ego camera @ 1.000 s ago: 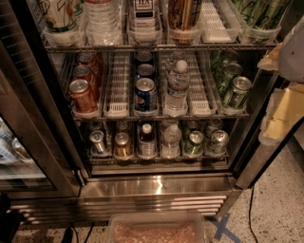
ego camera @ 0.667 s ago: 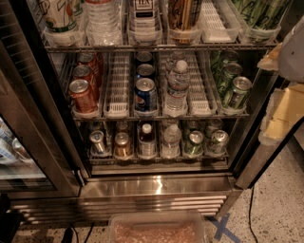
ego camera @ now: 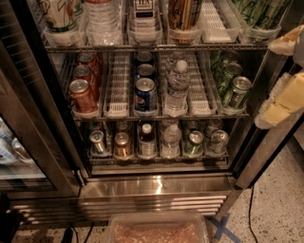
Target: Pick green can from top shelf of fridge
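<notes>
The fridge (ego camera: 156, 185) stands open in front of me, with its door (ego camera: 28, 142) swung to the right. Green cans (ego camera: 239, 91) with silver lids stand in a row in the right lane of the second shelf (ego camera: 156, 115) in view. More green streaky cans (ego camera: 259, 14) fill the right lane of the uppermost shelf (ego camera: 156, 46) in view, their tops cut off by the frame. My gripper (ego camera: 281, 102) shows as pale cream parts at the right edge. It is outside the fridge, level with the second shelf and apart from every can.
Red cola cans (ego camera: 83, 95) fill the left lane, with blue Pepsi cans (ego camera: 145, 94) and water bottles (ego camera: 177, 90) in the middle lanes. The lower shelf holds several cans and bottles (ego camera: 147, 140). A clear bin (ego camera: 159, 230) sits on the floor, with blue tape (ego camera: 222, 228) beside it.
</notes>
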`<state>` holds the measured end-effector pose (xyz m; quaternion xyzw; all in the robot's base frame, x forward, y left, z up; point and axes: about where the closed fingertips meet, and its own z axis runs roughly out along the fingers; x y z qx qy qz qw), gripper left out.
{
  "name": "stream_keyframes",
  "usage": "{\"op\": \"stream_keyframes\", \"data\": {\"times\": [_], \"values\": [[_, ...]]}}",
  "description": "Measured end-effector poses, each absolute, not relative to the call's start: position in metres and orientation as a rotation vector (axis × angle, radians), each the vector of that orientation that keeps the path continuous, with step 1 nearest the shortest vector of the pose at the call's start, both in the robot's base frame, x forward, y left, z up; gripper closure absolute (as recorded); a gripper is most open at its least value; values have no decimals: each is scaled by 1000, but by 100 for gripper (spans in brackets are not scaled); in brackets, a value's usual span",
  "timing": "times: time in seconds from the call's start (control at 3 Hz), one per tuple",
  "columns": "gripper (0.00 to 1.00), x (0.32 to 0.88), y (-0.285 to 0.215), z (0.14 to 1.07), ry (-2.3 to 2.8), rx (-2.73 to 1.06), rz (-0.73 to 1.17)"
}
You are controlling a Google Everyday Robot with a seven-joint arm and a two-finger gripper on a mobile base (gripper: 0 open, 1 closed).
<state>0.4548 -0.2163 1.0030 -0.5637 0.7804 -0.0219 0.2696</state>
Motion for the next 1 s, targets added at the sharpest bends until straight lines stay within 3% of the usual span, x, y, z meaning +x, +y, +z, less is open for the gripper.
{"op": "stream_keyframes", "data": {"times": [1.0], "values": [[0,474,-223,1031,2026,-1327,-62]]}}
